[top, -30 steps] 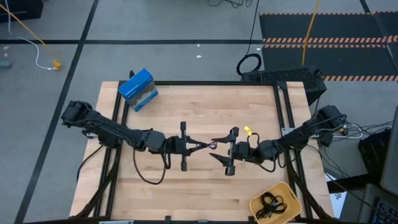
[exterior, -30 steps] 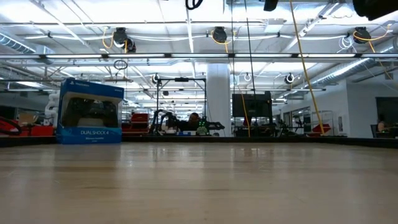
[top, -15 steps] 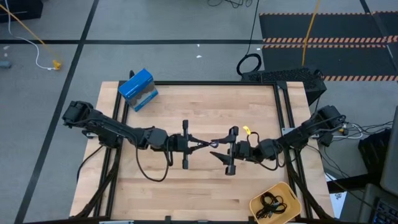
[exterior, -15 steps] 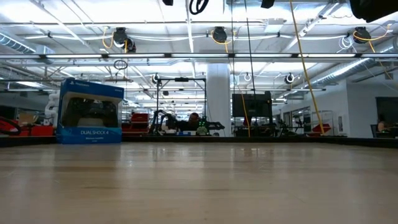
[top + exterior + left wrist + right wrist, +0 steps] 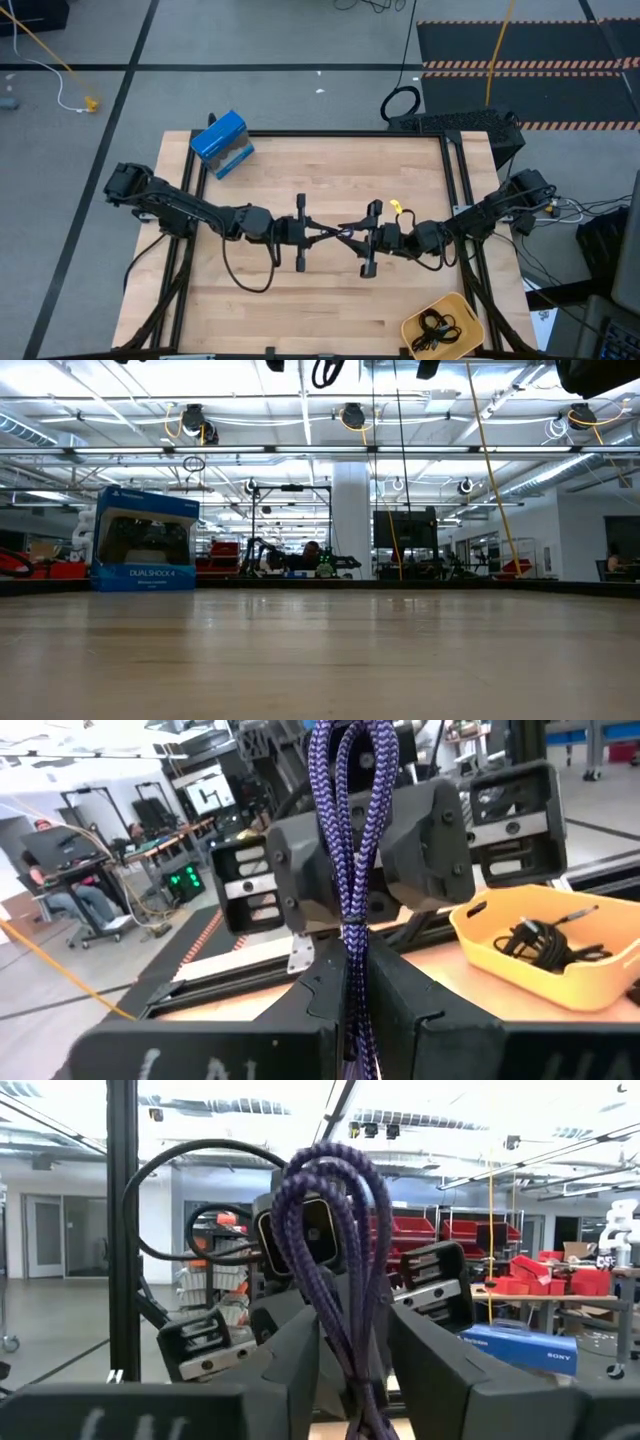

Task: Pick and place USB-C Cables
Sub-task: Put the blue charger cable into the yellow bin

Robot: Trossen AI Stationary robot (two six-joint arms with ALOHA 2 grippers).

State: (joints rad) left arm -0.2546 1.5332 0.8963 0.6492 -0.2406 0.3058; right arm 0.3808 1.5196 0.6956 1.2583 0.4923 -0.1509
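Observation:
The blue-purple USB-C cable (image 5: 338, 233), folded into loops, is held in the air above the table's middle between my two grippers, which face each other. My left gripper (image 5: 322, 235) is shut on it from the left. My right gripper (image 5: 346, 236) is closing on it from the right. The loops show in the left wrist view (image 5: 352, 810) and in the right wrist view (image 5: 335, 1210). The black cables (image 5: 436, 325) lie coiled in the yellow tray (image 5: 462, 308) at the near right. My left gripper pinches several strands of the looped cable (image 5: 354, 970) between its two fingers, coming level from the table's left. The loops stand out beyond the fingertips, clear of the table. My right gripper is closing on the same bundle (image 5: 352, 1365) with its two fingers, coming level from the table's right. The loops reach past its fingertips toward the left gripper.
A blue box (image 5: 222, 143) stands at the table's far left corner; it also shows in the low view (image 5: 146, 540). The wooden table (image 5: 330, 300) lies bare below the grippers. A long yellow cord (image 5: 45, 45) lies on the floor beyond.
My right gripper has hardly moved, and its fingers have closed in on the cable. My left gripper has edged toward the right. The cable has stayed lifted between them.

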